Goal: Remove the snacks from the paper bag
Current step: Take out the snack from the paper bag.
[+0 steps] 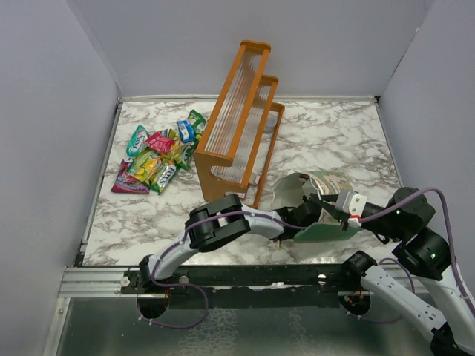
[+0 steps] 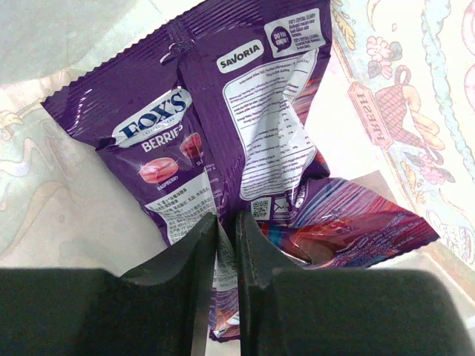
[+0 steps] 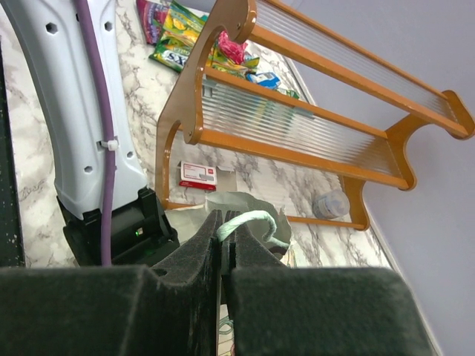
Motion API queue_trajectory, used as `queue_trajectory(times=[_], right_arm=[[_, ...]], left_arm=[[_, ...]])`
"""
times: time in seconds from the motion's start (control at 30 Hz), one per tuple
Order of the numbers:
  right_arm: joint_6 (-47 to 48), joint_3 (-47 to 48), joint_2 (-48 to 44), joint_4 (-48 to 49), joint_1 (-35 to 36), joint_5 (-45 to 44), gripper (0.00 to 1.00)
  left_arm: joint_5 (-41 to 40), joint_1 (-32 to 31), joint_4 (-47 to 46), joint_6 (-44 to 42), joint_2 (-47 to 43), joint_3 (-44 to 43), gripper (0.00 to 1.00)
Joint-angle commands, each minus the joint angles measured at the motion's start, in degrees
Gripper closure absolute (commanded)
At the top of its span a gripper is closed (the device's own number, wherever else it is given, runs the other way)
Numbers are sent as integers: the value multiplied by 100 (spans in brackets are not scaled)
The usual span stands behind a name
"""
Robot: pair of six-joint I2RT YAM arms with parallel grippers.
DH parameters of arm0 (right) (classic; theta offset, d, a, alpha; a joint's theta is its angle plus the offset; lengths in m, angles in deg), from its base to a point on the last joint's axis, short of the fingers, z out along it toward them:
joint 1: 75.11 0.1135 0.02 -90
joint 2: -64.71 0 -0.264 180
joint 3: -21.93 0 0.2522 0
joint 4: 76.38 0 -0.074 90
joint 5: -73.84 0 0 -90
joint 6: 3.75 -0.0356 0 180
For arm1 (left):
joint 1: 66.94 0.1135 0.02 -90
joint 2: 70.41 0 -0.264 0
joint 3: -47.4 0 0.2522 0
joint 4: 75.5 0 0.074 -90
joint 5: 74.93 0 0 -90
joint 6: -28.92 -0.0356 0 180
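Left gripper is closing on snack packet [image 2: 185, 126], paper bag [image 1: 330, 231] in right gripper [image 3: 223, 230].

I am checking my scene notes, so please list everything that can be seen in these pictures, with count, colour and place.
snack pile: several packets, exact count unclear; green, yellow, pink, blue, red; far left of the table, left of the rack.
Fox's Berries packet: one, purple, inside the paper bag.
paper bag: one, mint green, lying on its side, near right of the rack.
wooden rack: one, orange, middle of the table.
small box: one, red and white, by the rack's base.
clear round item: one, by the rack's foot; kind unclear.
table: one, white marble pattern.
left end effector: black, closing on the Fox's Berries packet.
right end effector: black, shut on the paper bag's rim.
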Motion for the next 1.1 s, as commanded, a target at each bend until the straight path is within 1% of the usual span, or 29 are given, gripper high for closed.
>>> queue_trajectory(times=[0.0,0.1,0.2,0.43,0.57,0.7,0.83,0.93,1.07], right_arm=[[42,236,-98,102,18,-57,98],[23,165,-180,83,18,-222,98],[-68,98,-225,91,18,-505,98],[-249,-7,-328,165,18,-908,98],[-353,-26,-331,201,18,-999,98],[-554,82,-368,252,18,-1582,98],[-581,237,-534,140,17,-1926,98],[-581,332,-642,-26,18,-2052,98],[-581,376,-694,-316,18,-2253,98]], left_arm=[[-94,90,46,-221,-411,464,85],[38,95,-92,-327,-790,830,89],[302,83,-222,-478,-1143,1106,90],[680,42,233,-699,-1793,1340,91],[618,-57,522,-881,-2158,1435,91],[526,-70,630,-930,-2472,1720,92],[274,-55,1089,-1191,-2552,1696,94],[118,-48,1101,-1378,-2573,1800,94],[115,-10,1089,-1430,-2686,1920,94]])
